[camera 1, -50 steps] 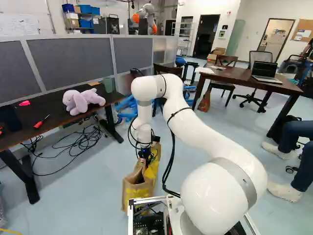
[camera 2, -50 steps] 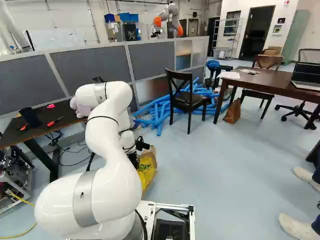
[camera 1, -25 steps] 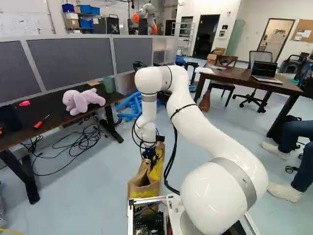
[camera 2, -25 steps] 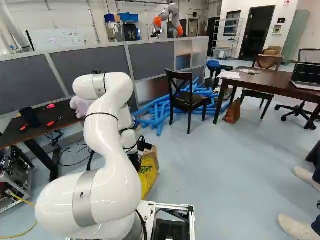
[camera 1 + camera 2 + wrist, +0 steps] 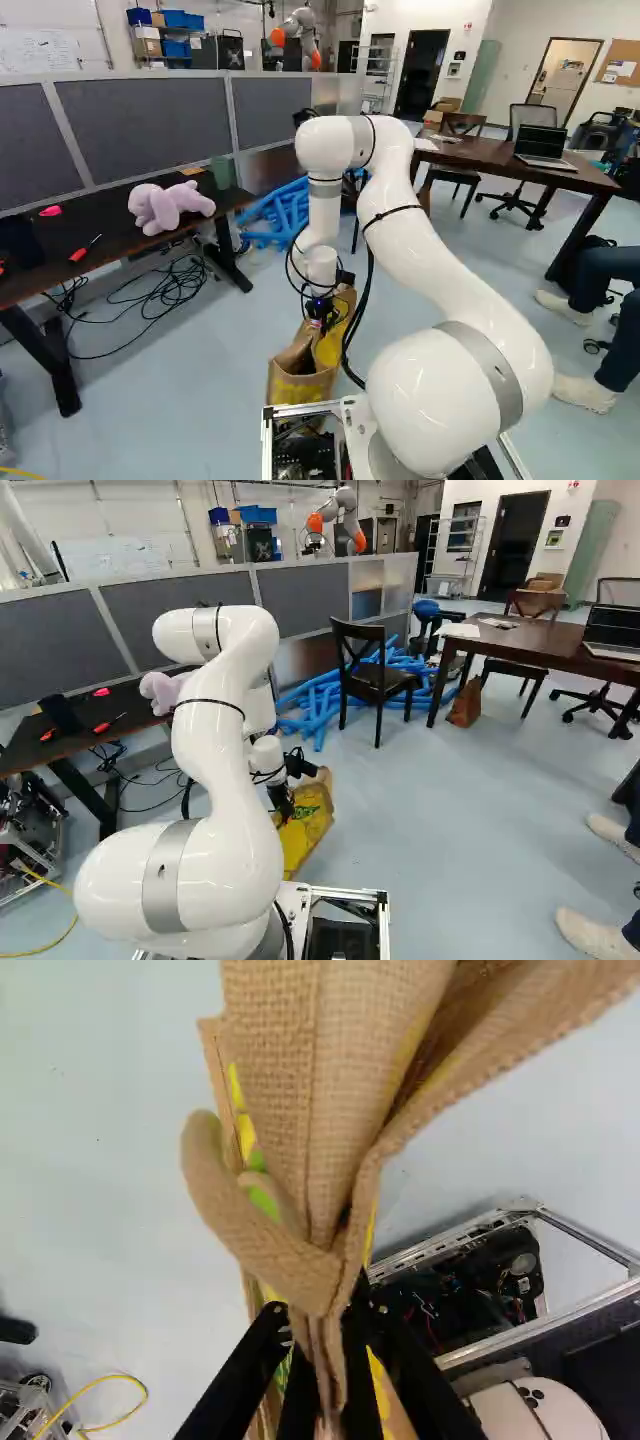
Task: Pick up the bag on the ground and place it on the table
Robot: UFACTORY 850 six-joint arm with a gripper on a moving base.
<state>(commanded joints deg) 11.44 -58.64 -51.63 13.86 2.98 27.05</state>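
Observation:
My gripper (image 5: 322, 314) is low in front of the base, at the top of the bag (image 5: 298, 378). The bag is brown burlap with yellow printed sides; it hangs tilted in the right base view, and its bottom is partly hidden, so I cannot tell if it touches the floor. In the wrist view the gripper (image 5: 318, 1345) is shut on the bag (image 5: 315, 1090), pinching bunched cloth beside its looped handle. A dark table (image 5: 112, 238) stands at the left of the left base view, and a brown table (image 5: 545, 648) at the right of the right base view.
A purple plush (image 5: 168, 207), a green cup (image 5: 221, 172) and a red-handled tool (image 5: 85, 248) are on the dark table; cables (image 5: 165, 300) lie below. Blue tubes (image 5: 325, 695) and a chair (image 5: 376, 680) stand ahead. Another robot (image 5: 345, 520) is behind the partition.
The arm has risen and moved rightward in the left base view, with the held bag shifting and tilting along with it. The base has stayed put.

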